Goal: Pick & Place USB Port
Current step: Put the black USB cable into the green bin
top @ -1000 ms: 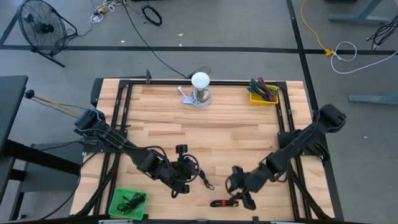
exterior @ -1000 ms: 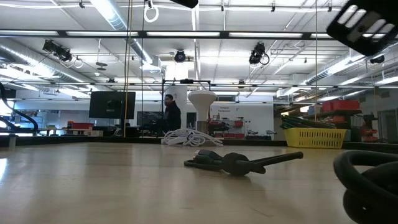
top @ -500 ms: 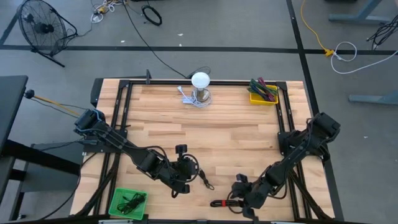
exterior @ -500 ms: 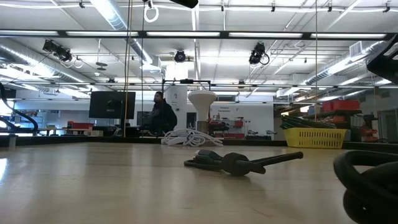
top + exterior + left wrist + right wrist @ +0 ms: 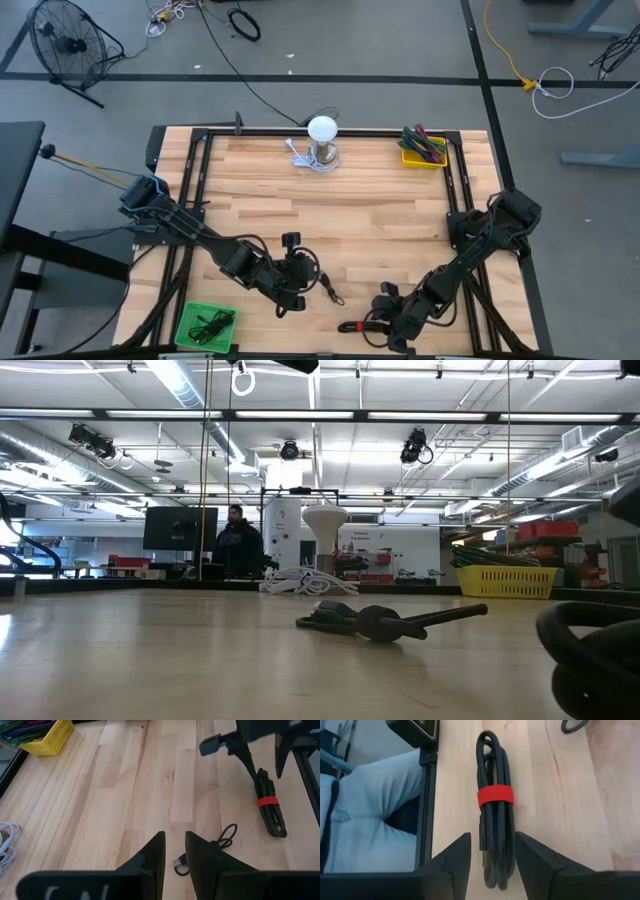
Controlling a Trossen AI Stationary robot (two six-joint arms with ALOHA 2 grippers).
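The right claw [image 5: 383,330] hangs spread over the bundled cable [image 5: 494,807], which lies at the surface's [image 5: 380,225] near edge. The left claw [image 5: 297,272], slightly parted, hovers over a loose cable [image 5: 220,842].

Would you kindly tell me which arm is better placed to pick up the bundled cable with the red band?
The right: its gripper hovers over the bundled cable, open fingers straddling it. The left gripper sits farther off.
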